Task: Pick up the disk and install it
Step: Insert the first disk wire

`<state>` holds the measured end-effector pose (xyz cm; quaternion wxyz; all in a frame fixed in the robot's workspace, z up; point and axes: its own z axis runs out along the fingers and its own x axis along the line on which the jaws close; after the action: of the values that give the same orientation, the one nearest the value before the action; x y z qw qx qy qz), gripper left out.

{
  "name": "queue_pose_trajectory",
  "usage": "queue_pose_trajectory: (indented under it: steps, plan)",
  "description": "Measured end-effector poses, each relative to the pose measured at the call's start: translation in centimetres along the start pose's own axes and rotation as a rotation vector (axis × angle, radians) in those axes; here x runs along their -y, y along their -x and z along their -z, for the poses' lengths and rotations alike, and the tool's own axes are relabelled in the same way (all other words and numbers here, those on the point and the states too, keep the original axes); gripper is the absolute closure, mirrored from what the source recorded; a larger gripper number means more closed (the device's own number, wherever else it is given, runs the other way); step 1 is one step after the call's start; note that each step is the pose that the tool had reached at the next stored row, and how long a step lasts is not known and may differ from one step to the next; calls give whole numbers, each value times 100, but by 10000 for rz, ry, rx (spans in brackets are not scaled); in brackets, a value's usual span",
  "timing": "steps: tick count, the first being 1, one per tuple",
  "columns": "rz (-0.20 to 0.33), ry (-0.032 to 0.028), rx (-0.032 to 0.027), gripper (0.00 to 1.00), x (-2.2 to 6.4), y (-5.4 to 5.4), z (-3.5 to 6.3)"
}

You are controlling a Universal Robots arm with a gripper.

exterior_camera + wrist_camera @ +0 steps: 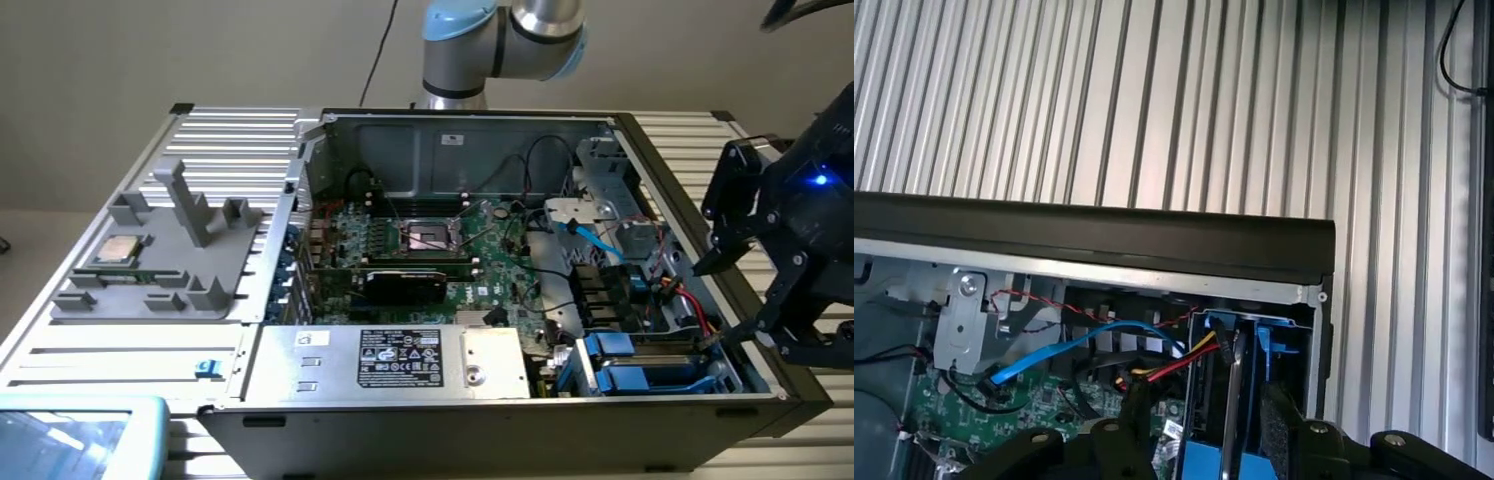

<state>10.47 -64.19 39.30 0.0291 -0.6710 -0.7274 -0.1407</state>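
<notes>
The jaws stand wide and hold nothing clear of the case. They are poised over the drive bay [577,365] at the case corner on the exterior view's right. In the wrist view their black fingers [1137,400] straddle the blue carrier of the disk [1206,462]. I cannot tell whether they touch it.

The disk [647,378] sits down in the bay, blue frame showing, beside a second blue carrier [611,343].

Step in hand, as judged: the install end of the task, with the disk already in its slot rather than being carried.

Any further motion here calls for a straight, careful line. The case wall [1094,240] is close on one side, and the red and yellow wires [1174,368] and a blue data cable [1054,350] lie just beside the bay.

Containers:
- The open computer case [454,150] holds the motherboard [494,270], a black card [407,285] and a silver box with a black label [400,360].
- The grey fixture [134,295] on the ribbed worktop [120,360] holds a small square chip [118,250]. Its low stands hold a green memory module.
</notes>
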Motion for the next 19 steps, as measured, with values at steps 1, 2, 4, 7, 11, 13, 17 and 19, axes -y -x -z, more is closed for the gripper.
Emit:
queue_pose_trajectory:
  steps: [1,2,4,7,11,13,17,19]
  plan:
    - [-1,0,-9,44,0,2,2]
    - [6,0,-38,44,1,11,3]
    - [19,1,-102,44,3,42,4]
    - [49,0,-202,44,11,84,-20]
    - [154,-22,-289,44,24,131,-77]
    - [268,-51,-311,44,31,147,-108]
    - [761,-177,-398,44,42,168,-177]
    - [1110,-266,-460,44,49,177,-213]
